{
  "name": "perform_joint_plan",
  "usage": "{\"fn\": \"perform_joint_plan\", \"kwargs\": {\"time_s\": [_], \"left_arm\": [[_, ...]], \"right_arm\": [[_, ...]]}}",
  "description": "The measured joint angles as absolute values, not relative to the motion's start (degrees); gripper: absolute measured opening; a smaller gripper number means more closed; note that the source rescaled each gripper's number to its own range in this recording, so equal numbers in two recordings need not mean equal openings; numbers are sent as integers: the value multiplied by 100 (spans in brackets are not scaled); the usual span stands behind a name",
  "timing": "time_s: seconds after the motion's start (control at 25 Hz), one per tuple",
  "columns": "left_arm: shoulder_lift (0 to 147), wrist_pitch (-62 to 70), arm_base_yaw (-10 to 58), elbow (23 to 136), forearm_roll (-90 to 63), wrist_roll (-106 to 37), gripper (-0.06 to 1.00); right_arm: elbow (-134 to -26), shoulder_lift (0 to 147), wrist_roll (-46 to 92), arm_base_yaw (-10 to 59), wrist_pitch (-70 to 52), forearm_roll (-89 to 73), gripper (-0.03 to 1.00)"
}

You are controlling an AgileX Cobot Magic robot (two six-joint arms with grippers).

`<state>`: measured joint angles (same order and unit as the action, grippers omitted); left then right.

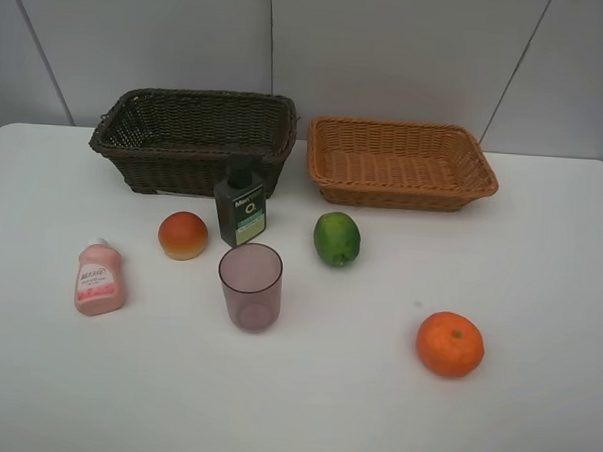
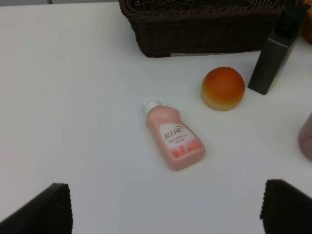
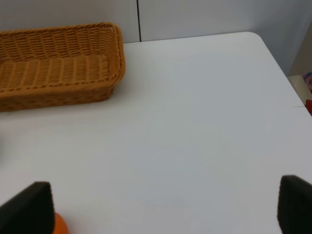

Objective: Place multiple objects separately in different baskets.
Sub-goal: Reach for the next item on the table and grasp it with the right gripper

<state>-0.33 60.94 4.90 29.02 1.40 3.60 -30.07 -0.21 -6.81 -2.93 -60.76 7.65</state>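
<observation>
No sorting had been done, by the look of it. All six things sat out on the table (image 1: 539, 296) and both baskets looked empty.

Farthest left, the pink bottle (image 1: 101, 279) lay on its side. Next came the peach (image 1: 183, 235), in front of the dark basket (image 1: 184, 171). The green bottle (image 1: 241, 207) stood upright just before that basket's right corner, with the cup (image 1: 250, 286) upright nearer the front edge. The lime (image 1: 337, 238) sat right of the bottle, before the tan basket (image 1: 403, 195). The mandarin (image 1: 449, 344) lay alone, well apart to the front right.

The left tool (image 2: 165, 209) hung above the table with its jaws spread wide and nothing between them, and the pink bottle lay ahead of it. The right tool (image 3: 161, 207) was equally wide open and empty, with the mandarin just showing by one jaw. Every pick and every placement was left to do.
</observation>
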Motion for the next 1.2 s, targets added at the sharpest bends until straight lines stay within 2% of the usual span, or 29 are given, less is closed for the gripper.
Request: {"fn": "perform_joint_plan", "kwargs": {"time_s": [0.24,0.52,1.0,1.2], "left_arm": [[-33,6094,490,2902,140,360,100],[-33,6094,490,2902,140,360,100],[-33,6094,490,2902,140,360,100],[-33,6094,490,2902,140,360,100]], "right_arm": [[-3007,243,-681,-293,-6076,765,97],[-3142,1726,-681,-293,-5879,711,97],[-4393,4278,-851,-293,-5303,472,97],[-4694,5116,-853,200,-5303,384,97]]}}
